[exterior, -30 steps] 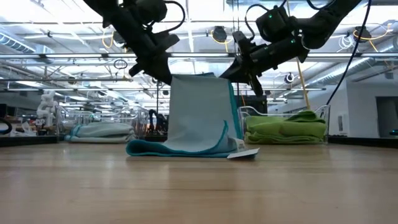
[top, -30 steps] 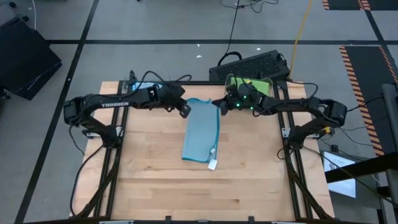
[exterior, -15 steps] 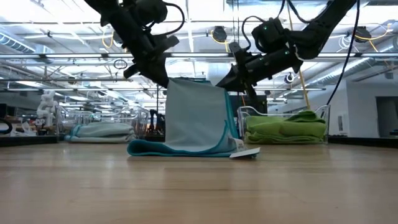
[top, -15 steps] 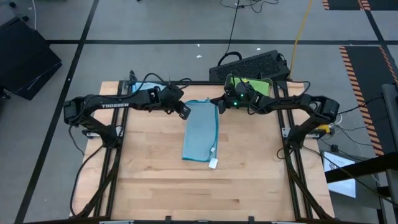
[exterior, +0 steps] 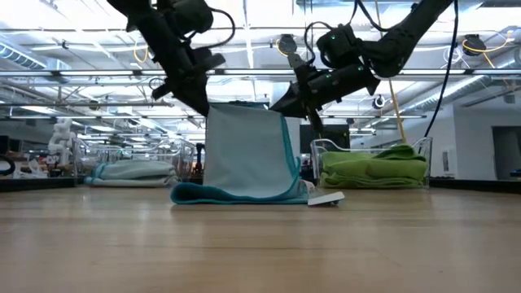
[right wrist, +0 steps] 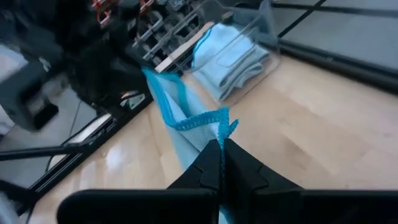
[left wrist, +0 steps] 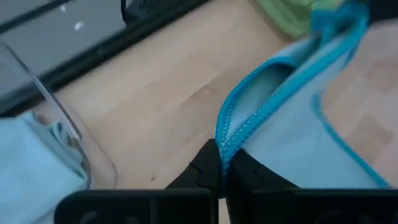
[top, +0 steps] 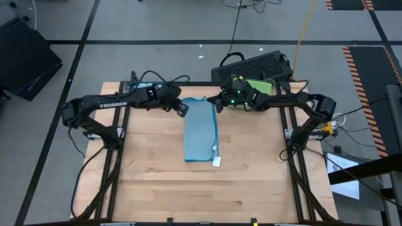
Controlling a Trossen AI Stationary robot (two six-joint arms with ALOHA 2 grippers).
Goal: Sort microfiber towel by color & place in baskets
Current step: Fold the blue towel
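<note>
Here the light blue microfiber towel [top: 201, 130] hangs by its two far corners above the wooden table [top: 157, 182], its near end folded over and resting on the boards, with a white tag [top: 217, 162] lying at the near edge. The left gripper [top: 183, 108] is clamped on one raised corner, its fingers [left wrist: 205, 167] pinched tight on the bright blue stitched hem; the right gripper [top: 217, 105] holds the other raised corner the same way, fingers [right wrist: 208, 165] closed on the edging. In the low view the towel [exterior: 248, 159] stands like a sheet between both grippers. Behind it, at the far left of the table, a clear basket [exterior: 130, 169] holds folded light blue towels [right wrist: 233, 59]; at the far right, a second clear basket [exterior: 370, 167] holds green towels [top: 257, 85]. A black perforated case lies just beyond the table.
</note>
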